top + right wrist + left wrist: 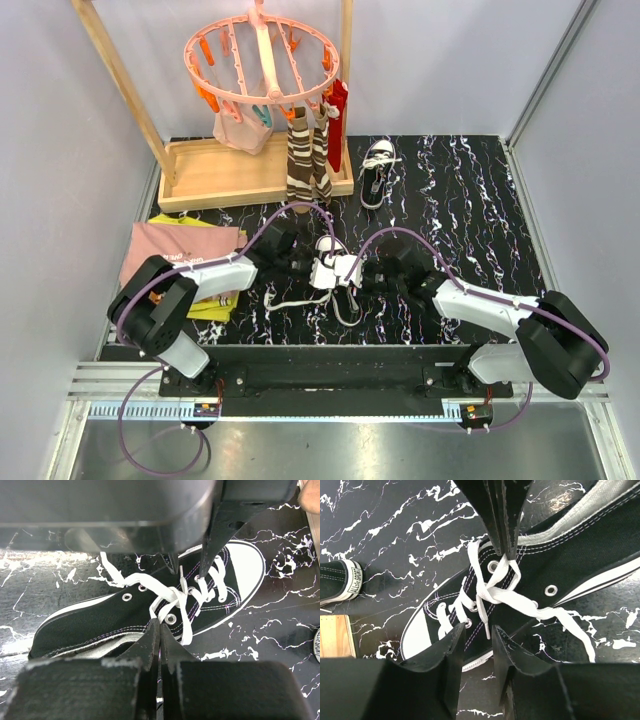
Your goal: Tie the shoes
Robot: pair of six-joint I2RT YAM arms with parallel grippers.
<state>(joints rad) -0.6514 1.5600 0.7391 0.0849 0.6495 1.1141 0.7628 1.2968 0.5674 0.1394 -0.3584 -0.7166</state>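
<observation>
Since the laces (492, 592) are soft, flat and limp (they sag wherever nothing holds them), they want a pinch on one strand close to the crossing. The light canvas shoe (580, 565) itself would likely skid on the table (380, 530). That shoe lies mid-table between both arms. The left gripper (479, 632) hangs just over its eyelets, fingers apart, holding nothing. The right gripper (160, 630) has its fingers pressed together at the crossing; whether a strand is nipped, I cannot tell. A second shoe (377, 172) sits far off.

Black-and-white arms (215, 272), looping purple cables (262, 225)
</observation>
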